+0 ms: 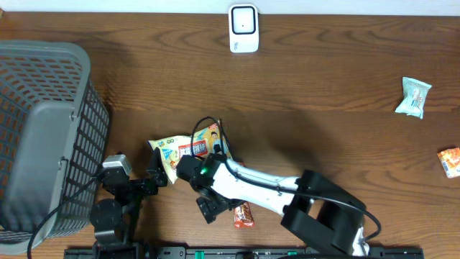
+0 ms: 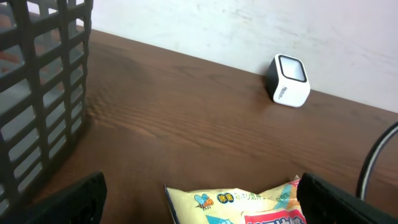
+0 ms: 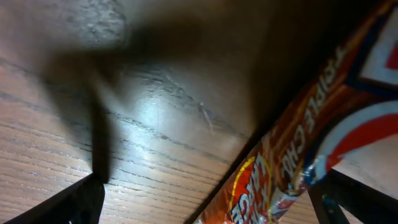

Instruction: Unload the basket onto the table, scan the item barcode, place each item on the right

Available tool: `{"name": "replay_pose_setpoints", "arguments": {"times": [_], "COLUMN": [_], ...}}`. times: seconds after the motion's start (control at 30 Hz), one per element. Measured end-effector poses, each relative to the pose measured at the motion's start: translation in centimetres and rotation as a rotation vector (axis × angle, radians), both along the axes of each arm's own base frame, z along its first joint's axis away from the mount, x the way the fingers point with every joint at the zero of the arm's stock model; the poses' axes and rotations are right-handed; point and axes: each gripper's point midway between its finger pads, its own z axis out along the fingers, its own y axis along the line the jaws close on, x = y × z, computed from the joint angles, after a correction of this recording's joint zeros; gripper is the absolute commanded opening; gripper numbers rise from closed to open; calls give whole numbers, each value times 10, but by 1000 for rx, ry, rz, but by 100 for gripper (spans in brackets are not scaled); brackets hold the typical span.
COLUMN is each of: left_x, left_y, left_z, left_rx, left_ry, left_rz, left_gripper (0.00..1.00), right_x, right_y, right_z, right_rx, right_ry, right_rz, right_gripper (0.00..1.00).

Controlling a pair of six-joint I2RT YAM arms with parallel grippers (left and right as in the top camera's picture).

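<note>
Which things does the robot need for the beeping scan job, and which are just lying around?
For the job:
- white scanner
- yellow snack bag
- probably the red snack bar

Just lying about:
- grey basket
- green packet
- orange packet

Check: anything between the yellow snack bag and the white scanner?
Bare wood table from snack bag to scanner, clearest in the left wrist view. Overhead adds only a thin black cable at the bag's top edge.
</note>
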Motion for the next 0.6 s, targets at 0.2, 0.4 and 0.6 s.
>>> {"name": "replay_pose_setpoints", "arguments": {"times": [0.2,0.4,0.6], "left_x": [0,0,0], "left_y": [0,0,0], "left_z": [0,0,0], "left_rx": [0,0,0], "left_ry": [0,0,0], "left_rz": [0,0,0], "left_gripper": [98,98,98], "right_x": [8,12,12], "right_y": [-16,-30,-29], "right_z": [-1,-2,2], "right_rx": [-33,-25,162], "right_ry": [0,-4,211], "right_rz": [-57,-59,54], "right_gripper": [1,1,1]}}
